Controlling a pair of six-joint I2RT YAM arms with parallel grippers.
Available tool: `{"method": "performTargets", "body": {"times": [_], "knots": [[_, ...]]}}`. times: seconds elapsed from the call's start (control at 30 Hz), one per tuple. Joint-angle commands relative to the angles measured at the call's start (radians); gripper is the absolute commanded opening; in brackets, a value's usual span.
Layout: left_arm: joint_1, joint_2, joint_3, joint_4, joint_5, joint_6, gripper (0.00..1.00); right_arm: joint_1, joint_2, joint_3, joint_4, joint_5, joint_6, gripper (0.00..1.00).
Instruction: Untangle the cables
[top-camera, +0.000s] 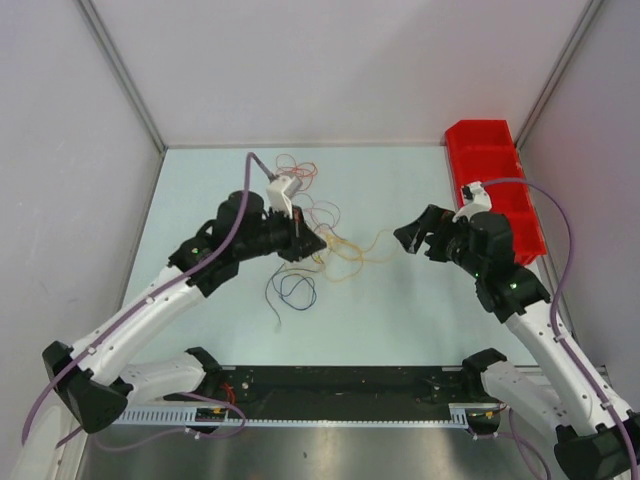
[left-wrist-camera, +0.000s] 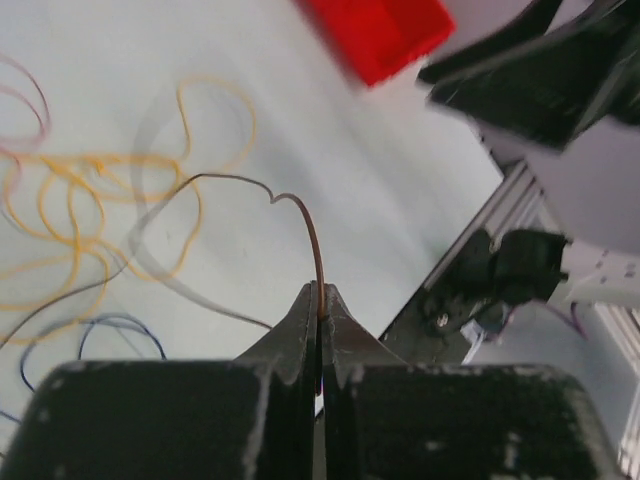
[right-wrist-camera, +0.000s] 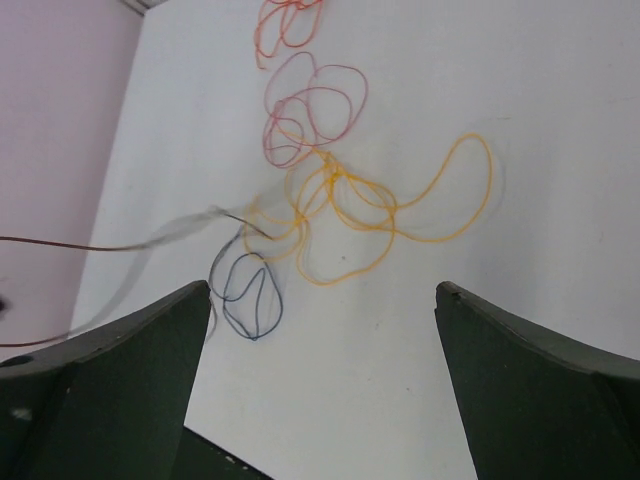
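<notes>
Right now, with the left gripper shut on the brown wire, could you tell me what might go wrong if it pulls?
1. The brown wire in the left gripper runs across the yellow loops, so pulling may tighten the tangle or drag the dark blue loops along.
2. The wire is pinched only at the gripper's very tip, so it could slip out.
3. The right gripper is open and holds nothing, so nothing anchors those loops.
</notes>
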Motion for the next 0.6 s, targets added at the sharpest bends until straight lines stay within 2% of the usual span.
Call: {"method": "performTargets", "body": {"times": [0.0,0.13,0.33,0.43,0.57], "knots": [[-0.009,-0.019,-0.153,0.211,0.148,0.009,0.0,-0.022,-0.03,0.039,-0.037,-0.152,0.031,0.98],[-0.022,0.045,-0.251,0.295,0.176,-0.02,0.0,-0.004,-0.015,0.039,-0.068,-0.202,0.113,0.94],[-0.054,0.096,-0.267,0.334,0.177,0.011,0.0,0.099,0.029,0.038,0.027,-0.234,0.167,0.88],[-0.056,0.108,-0.258,0.323,0.207,0.035,0.0,0.116,0.063,0.038,0.09,-0.303,0.108,0.86],[-0.056,0.15,-0.201,0.239,0.263,0.1,0.0,0.113,0.114,0.038,0.124,-0.38,-0.063,0.84]]}}
